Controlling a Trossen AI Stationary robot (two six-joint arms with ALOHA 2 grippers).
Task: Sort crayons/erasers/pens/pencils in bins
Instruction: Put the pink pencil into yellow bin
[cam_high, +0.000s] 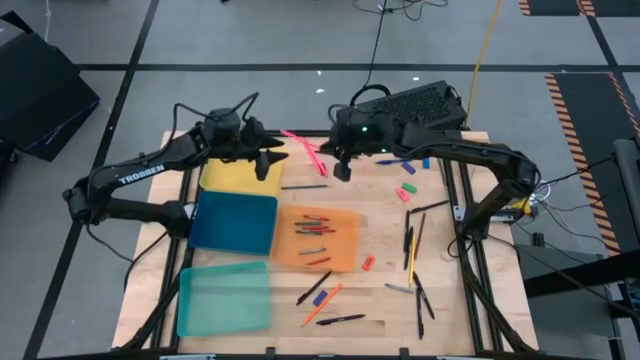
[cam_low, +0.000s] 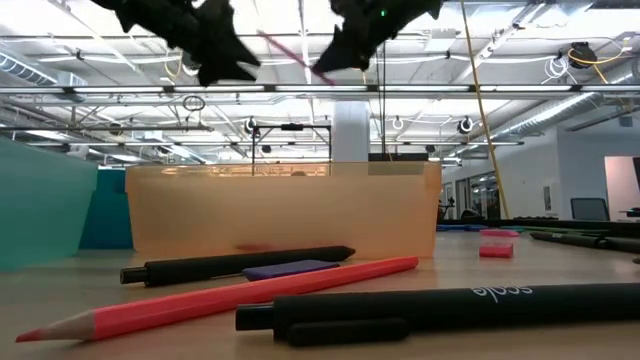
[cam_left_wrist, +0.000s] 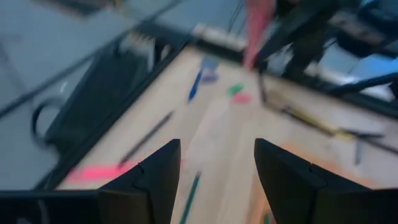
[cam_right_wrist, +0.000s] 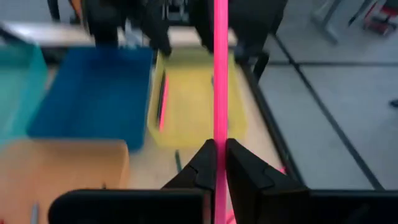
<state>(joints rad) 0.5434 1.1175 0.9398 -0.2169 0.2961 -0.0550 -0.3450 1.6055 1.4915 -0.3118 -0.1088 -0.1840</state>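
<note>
**Room and surroundings**

Grey floor (cam_high: 250, 40) with dark seams — hazard-striped tape (cam_high: 580, 110) at right. Wooden table (cam_high: 380, 290). Open ceiling (cam_low: 520, 50) of white trusses and strip lights; white pillar (cam_low: 350, 130); office chair (cam_low: 590, 208) — far right.

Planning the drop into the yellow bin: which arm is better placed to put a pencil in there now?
Left, as it is nearer the bin. The right gripper is shut on a pink pencil and faces the yellow bin. The left gripper is open and holds nothing.

Bright ceiling strip lights (cam_low: 330, 90) overhead, soft shadows on the counter (cam_high: 385, 235); both wrist views are motion-blurred.
</note>
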